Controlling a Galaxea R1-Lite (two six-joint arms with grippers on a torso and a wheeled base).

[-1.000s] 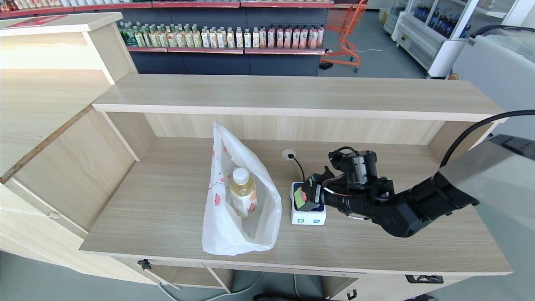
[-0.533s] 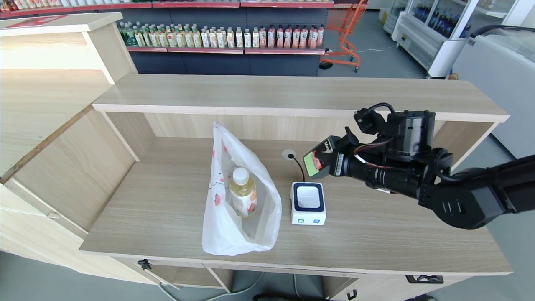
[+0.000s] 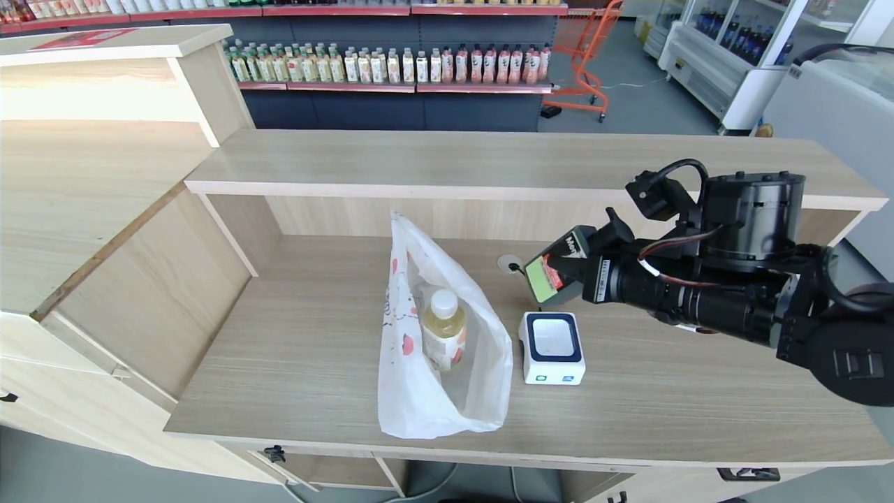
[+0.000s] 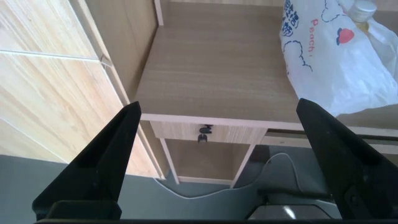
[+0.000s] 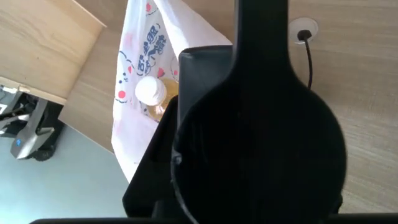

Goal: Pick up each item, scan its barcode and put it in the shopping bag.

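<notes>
- The left gripper hung off the near left edge of the counter, its fingers spread wide with nothing between them.
- The white shopping bag stood open near the counter's front, with a capped bottle of yellow drink upright inside it.
- The bag carried pink fruit pictures and blue lettering, seen best in the left wrist view, and the bottle had a printed label; I leave the print unread.
- Just right of the bag lay the white scanner, its dark-framed window facing up and uncovered.
- A second earlier the right gripper had held a small box low over that window. Since then it had lifted up and back, so the box now hung in the air above the scanner's far edge, well clear of it.
- The right gripper was clamped on the box, whose green and red face was turned toward the bag; white letters showed on its dark side.
- The whole head view had also slid sideways; that was the camera moving, not the bag or scanner.
- Judged from this, the scan looked finished and the box still had to be carried left and dropped into the bag.
- Far behind, shelves held rows of bottles.
</notes>
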